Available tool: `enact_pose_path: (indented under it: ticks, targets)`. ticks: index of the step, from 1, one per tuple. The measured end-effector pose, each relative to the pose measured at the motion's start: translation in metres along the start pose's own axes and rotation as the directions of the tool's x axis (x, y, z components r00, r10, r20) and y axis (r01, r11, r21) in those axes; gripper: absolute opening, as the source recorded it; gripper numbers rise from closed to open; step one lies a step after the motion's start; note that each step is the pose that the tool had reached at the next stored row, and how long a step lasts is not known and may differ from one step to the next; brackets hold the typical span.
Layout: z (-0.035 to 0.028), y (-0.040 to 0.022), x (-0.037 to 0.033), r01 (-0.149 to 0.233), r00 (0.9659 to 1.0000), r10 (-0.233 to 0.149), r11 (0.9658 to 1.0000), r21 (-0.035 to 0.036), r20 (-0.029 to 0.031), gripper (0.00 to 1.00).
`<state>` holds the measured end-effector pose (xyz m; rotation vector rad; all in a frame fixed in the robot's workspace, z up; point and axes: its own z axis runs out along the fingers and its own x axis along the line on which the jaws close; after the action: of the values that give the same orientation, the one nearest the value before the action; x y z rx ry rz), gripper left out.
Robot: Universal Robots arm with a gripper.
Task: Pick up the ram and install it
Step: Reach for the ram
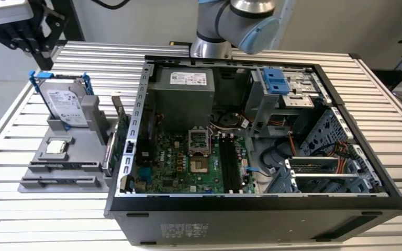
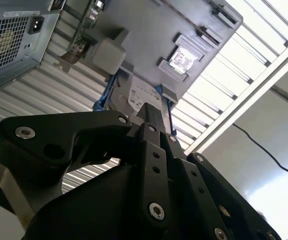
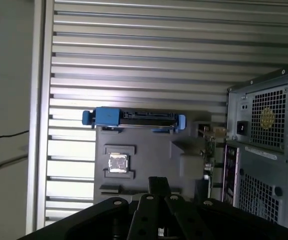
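In both wrist views my gripper hangs high above a grey fixture that stands beside the open computer case. Its black fingertips sit together with nothing between them. A thin dark strip in the long holder at the fixture's front looks like the ram. In the first wrist view my gripper's body covers that end of the fixture. The motherboard's black slots run crosswise inside the case. My arm's joint shows behind the case.
On the fixture stand a silver hard drive in a blue frame, an upright green expansion card and a small square chip. The power supply and drive cage fill the case's far end. The table is slatted metal.
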<state>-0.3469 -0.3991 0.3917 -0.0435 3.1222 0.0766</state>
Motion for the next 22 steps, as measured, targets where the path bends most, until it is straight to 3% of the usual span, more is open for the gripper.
enact_pose_path:
  ticks: [4, 12, 16, 22]
  targets:
    - [0.0002, -0.0001, 0.0037, -0.009, 1.0000, 0.009, 1.0000, 0.0003, 0.0004, 0.00]
    - [0.0001, -0.0022, 0.0040, -0.009, 1.0000, 0.009, 1.0000, 0.0002, 0.0004, 0.00]
    - [-0.0002, -0.0097, 0.0042, -0.012, 0.9999, 0.012, 0.9999, 0.0003, 0.0006, 0.00]
    - [-0.0009, -0.0263, 0.0046, -0.020, 0.9998, 0.020, 0.9998, 0.0004, 0.0010, 0.00]
